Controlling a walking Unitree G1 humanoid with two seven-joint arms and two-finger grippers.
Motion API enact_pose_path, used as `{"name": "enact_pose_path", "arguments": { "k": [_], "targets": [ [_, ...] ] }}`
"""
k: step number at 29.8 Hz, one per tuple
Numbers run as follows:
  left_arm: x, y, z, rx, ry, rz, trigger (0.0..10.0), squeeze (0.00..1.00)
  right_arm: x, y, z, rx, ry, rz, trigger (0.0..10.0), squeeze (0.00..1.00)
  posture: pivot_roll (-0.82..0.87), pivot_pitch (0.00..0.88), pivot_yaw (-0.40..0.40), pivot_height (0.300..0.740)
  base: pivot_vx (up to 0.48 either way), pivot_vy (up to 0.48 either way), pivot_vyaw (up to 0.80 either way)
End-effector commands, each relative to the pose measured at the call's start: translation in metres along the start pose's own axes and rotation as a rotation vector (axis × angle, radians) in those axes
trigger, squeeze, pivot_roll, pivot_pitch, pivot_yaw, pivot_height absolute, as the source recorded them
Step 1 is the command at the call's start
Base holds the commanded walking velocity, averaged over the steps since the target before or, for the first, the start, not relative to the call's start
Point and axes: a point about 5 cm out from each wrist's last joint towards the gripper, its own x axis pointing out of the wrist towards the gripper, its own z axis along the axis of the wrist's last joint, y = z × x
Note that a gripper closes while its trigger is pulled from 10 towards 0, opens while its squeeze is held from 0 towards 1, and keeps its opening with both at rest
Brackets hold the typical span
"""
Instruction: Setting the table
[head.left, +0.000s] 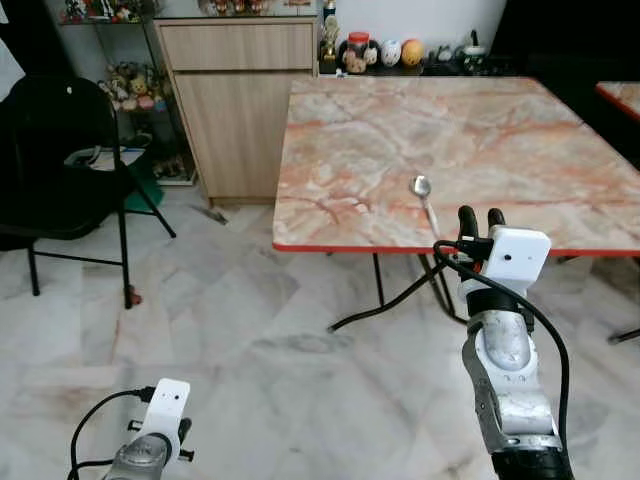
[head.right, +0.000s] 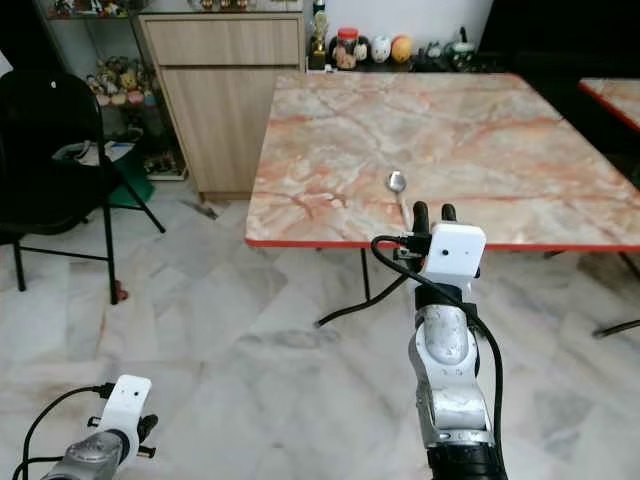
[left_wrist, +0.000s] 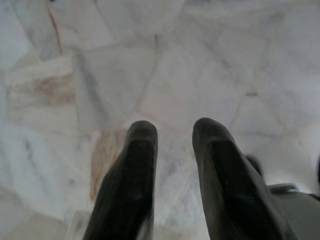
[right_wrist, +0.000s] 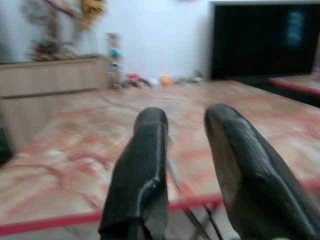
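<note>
A silver metal spoon (head.left: 424, 200) lies on the pink-veined marble table with a red edge (head.left: 360, 170), near its front edge, handle toward the robot. The right gripper (head.left: 478, 216) is raised just before that edge, close behind the handle, fingers parted and holding nothing. The left gripper (left_wrist: 175, 150) hangs low over the pale marble floor (head.left: 250, 330), fingers parted, empty

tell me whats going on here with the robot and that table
The robot stands on the pale tiled floor facing a square table with an orange marbled top and red edge. A silver metal spoon lies near the table's front edge. The right pincer is raised at that edge, just short of the spoon's handle, fingers open and empty. The left pincer hangs low over the floor, also open, holding nothing. The spoon is the one piece of tableware on the table.
</note>
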Motion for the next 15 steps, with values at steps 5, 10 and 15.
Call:
{"name": "enact_pose_path", "arguments": {
  "k": [5, 10, 15],
  "targets": [
    [-0.0005, 0.0045, -0.0008, 0.013, 0.006, 0.006, 10.0, 0.00, 0.0026, 0.0038, 0.0068, 0.007, -0.030, 0.006, 10.0, 0.00, 0.00, 0.000, 0.012, 0.740, 0.000, 0.179, 0.00],
    [-0.0004, 0.0039, 0.0003, 0.004, -0.004, -0.003, 10.0, 0.00, 0.0024, 0.0029, 0.0065, 0.006, -0.027, 0.004, 10.0, 0.00, 0.00, 0.000, 0.011, 0.740, 0.000, 0.000, 0.00],
    [-0.0004, 0.0037, -0.0004, -0.001, 0.003, -0.004, 10.0, 0.00, 0.0023, 0.0026, 0.0062, 0.005, -0.026, 0.003, 10.0, 0.00, 0.00, 0.000, 0.011, 0.740, 0.000, 0.000, 0.00]
  ]
}}
